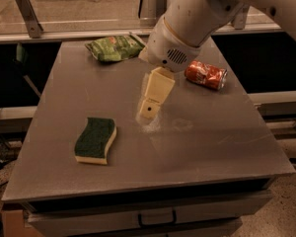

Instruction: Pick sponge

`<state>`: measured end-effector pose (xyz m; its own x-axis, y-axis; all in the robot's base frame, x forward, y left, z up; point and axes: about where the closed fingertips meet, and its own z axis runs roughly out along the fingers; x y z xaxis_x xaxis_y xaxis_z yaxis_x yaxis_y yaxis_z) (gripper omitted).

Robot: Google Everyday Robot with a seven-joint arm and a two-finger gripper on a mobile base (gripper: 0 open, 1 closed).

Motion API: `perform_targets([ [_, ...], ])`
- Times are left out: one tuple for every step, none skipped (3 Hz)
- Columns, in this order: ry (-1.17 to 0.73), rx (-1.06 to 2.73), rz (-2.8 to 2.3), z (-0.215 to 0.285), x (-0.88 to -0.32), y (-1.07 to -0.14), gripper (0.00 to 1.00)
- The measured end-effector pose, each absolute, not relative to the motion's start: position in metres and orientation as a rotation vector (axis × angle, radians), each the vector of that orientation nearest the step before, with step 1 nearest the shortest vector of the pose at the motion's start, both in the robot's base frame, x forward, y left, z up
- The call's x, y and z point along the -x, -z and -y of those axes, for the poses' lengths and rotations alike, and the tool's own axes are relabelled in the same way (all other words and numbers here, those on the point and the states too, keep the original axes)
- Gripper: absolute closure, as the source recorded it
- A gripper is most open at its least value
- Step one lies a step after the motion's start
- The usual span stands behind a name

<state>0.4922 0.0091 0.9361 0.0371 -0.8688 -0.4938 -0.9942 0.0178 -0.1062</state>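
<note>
The tool hangs tip-down over the middle of the bench. Spread or closed, can't tell. The sponge lies flat front-left, green side up, well apart from it.

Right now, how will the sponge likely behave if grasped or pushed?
The sponge shows a green scouring top over yellow foam: probably soft, likely to squash under a pinch. Flat and blocky, it should not roll; a push would probably slide it on the smooth table. The gripper hangs above mid-table, image-right of the sponge.
</note>
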Motion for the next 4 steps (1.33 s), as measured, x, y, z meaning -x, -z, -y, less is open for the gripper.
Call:
perform_targets([
  [-0.497, 1.928, -1.822, -0.035, -0.486, -0.91, 0.0],
  [-0.632, 1.96, -1.748, -0.076, -0.476, -0.879, 0.0],
  [-0.741, 1.981, -1.685, -0.107, -0.466, -0.857, 0.0],
  [-0.814, 1.997, -1.652, -0.123, -0.457, -0.834, 0.0],
])
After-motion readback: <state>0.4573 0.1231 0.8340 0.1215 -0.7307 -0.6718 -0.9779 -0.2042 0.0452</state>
